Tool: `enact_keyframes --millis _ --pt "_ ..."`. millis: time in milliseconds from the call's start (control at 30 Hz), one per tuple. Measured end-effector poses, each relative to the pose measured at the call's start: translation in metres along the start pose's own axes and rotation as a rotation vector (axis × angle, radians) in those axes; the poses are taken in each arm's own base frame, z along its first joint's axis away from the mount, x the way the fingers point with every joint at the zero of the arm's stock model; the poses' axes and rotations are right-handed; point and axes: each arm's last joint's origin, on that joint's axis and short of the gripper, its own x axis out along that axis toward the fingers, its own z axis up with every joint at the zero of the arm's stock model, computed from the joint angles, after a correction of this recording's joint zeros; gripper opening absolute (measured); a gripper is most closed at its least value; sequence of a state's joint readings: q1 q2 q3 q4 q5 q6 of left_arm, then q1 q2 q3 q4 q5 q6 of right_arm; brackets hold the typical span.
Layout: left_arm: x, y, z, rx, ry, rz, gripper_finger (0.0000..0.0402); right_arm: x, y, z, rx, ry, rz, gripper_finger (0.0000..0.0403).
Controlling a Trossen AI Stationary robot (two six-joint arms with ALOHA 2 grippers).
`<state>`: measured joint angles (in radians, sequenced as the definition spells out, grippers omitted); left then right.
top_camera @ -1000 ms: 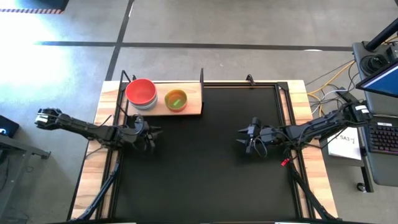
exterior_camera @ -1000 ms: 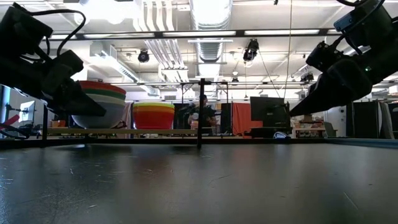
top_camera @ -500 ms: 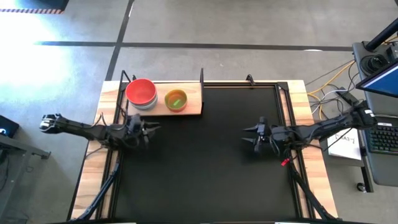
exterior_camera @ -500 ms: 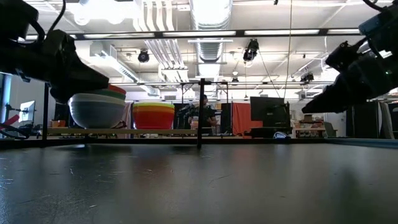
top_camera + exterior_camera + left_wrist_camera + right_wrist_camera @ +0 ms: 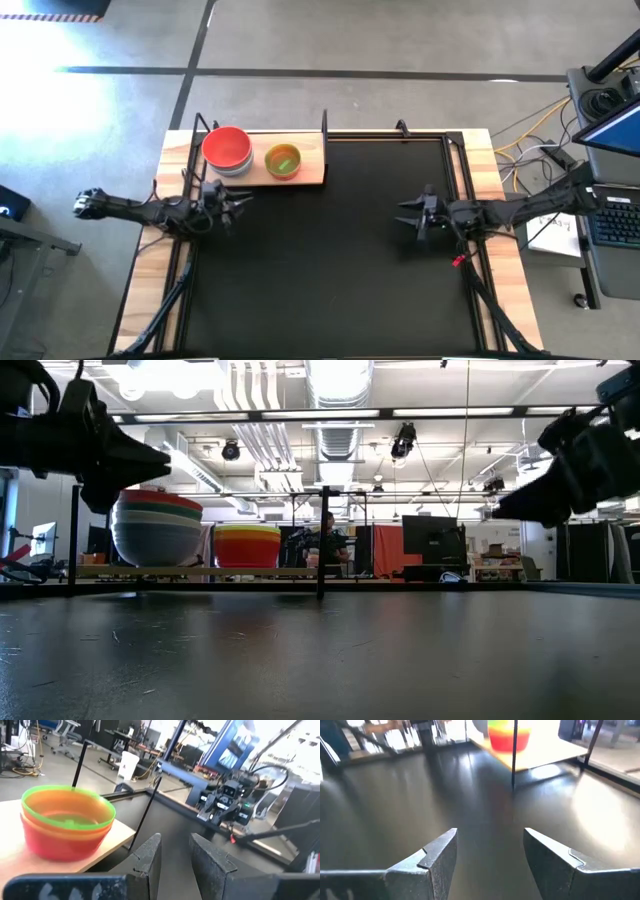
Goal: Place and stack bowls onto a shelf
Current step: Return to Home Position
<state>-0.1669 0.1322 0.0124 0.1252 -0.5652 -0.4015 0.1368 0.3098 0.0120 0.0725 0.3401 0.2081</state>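
Black mat (image 5: 320, 260), shelved bowls (image 5: 227, 148) near left gripper (image 5: 243, 198)

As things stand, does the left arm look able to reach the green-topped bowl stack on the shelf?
Probably yes. The left gripper hangs open and empty just short of the shelf, with nothing between it and the green-topped stack.

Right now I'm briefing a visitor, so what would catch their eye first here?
Two bowl stacks on the shelf, far left: a red-topped stack and, beside it, a smaller green-topped stack. The left gripper and right gripper hang open and empty over the black mat.
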Motion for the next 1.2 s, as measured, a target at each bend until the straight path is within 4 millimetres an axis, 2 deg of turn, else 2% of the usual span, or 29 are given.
enact_keyframes --millis 500,700,933,1200 --pt "-0.008 0.001 0.012 -0.076 -0.113 -0.042 0.0084 -0.024 -0.004 0.025 0.114 -0.312 0.064 0.0215" --pt "-0.006 0.005 0.014 -0.073 -0.134 0.000 0.0084 -0.025 -0.006 0.027 0.125 -0.345 0.046 0.0215" --pt "-0.003 0.015 0.017 -0.062 -0.183 0.117 0.0084 -0.023 -0.018 0.029 0.133 -0.366 -0.089 0.0215" --pt "-0.001 0.022 0.020 -0.057 -0.216 0.187 0.0084 -0.024 -0.042 0.032 0.148 -0.409 -0.340 0.0215"
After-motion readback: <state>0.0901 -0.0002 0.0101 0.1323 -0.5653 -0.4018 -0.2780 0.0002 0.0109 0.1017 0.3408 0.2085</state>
